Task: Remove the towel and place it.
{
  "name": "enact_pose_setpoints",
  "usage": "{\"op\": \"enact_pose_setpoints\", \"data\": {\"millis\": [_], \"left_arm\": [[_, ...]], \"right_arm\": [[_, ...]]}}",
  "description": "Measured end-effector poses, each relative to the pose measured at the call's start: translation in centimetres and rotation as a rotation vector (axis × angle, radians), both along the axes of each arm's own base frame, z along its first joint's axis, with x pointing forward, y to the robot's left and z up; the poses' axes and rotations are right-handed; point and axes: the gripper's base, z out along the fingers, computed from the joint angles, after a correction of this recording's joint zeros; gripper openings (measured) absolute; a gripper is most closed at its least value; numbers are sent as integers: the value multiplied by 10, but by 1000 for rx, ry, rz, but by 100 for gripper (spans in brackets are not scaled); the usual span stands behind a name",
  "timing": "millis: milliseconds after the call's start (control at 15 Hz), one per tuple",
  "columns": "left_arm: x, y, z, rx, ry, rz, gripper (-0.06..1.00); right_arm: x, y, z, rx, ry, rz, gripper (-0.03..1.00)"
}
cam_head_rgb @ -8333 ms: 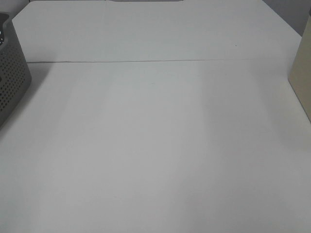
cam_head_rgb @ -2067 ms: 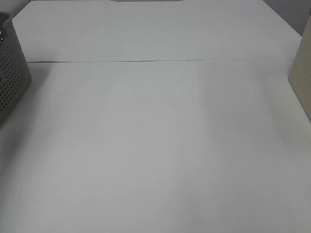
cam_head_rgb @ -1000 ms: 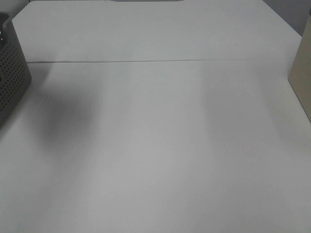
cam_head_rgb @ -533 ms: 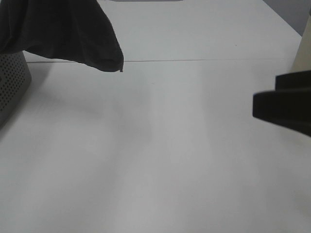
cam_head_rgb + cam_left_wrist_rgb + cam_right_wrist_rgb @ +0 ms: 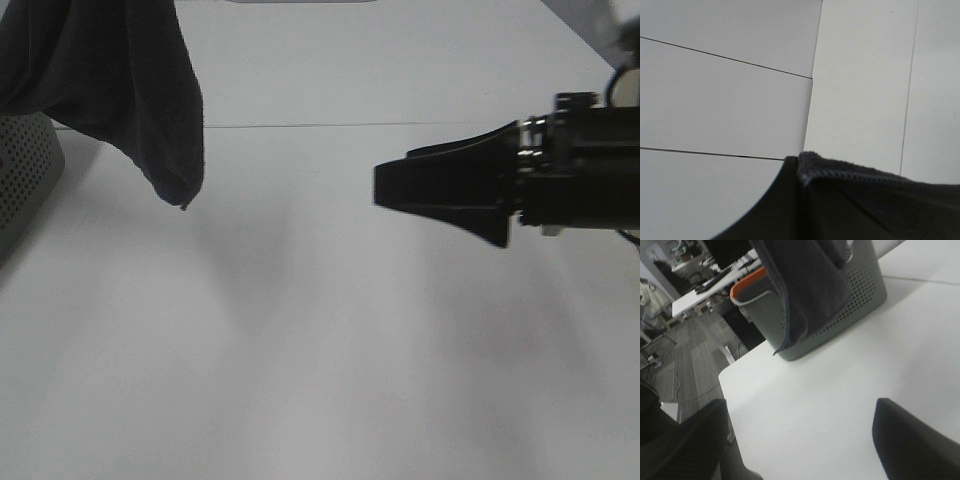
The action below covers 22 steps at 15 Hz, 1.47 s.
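Jaws wide, the right gripper has swung in from the right edge, while the towel now hangs lifted out of the basket at the far-left corner, awaiting placement; the left gripper's hold is hidden.

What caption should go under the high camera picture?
Dark towel hangs in the air by the grey basket while the right gripper stretches over the white table.

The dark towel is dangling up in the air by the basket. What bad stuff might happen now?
1. The towel hangs close by the grey basket, so it might snag the rim or tug the basket when carried away.
2. The right gripper is stretched toward the towel with fingers open; it may only brush the loose dangling corner and miss it.
3. Whatever holds the towel's top is out of view, so the towel might slip.
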Motion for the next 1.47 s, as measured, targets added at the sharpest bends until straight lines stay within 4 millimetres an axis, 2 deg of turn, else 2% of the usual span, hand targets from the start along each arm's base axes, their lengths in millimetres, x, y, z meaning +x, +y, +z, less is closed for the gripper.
{"op": "enact_pose_setpoints", "data": {"millis": [133, 267, 733, 933, 1133, 1267, 1400, 1467], "left_arm": [[-1, -1, -1, -21, 18, -6, 0], [-2, -3, -1, -62, 50, -15, 0], [-6, -9, -2, -200, 145, -57, 0], [-6, -10, -1, -213, 140, -63, 0], [-5, -11, -2, -212, 142, -63, 0], [-5, -11, -2, -213, 141, -63, 0], [-5, -11, -2, -213, 141, -64, 0], [-5, -11, -2, -213, 141, -64, 0]], "right_arm": [[15, 33, -12, -95, 15, 45, 76], [27, 56, -15, -123, 16, 61, 76], [71, 99, -11, -77, -8, 126, 76], [67, 124, -5, -54, -30, 198, 76], [64, 128, -7, -78, -23, 201, 76], [66, 127, -9, -105, -22, 174, 70], [69, 125, -11, -131, -23, 141, 54], [71, 124, -12, -151, -28, 122, 42]]}}
